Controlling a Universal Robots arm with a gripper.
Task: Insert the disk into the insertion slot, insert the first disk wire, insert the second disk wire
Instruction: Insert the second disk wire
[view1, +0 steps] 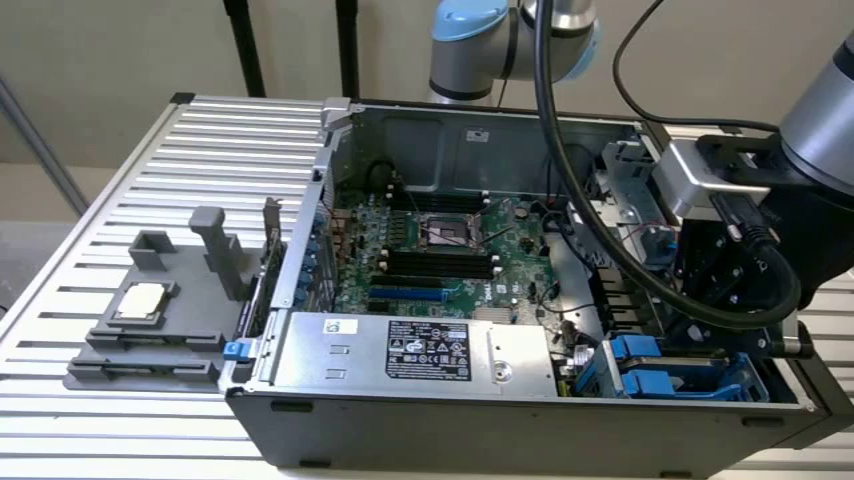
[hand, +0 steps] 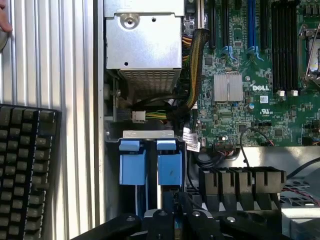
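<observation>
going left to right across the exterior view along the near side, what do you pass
grey fixture block → small blue latch → silver power supply box → blue carrier tabs at the drive cage → the arm's black wrist and cables

Ribbed silver aluminium-slat desk (view1: 80, 290) under even light. Plain beige wall (view1: 107, 50) behind; two black vertical poles (view1: 244, 45) against it. Black keyboard (hand: 25, 170) on slats.
</observation>
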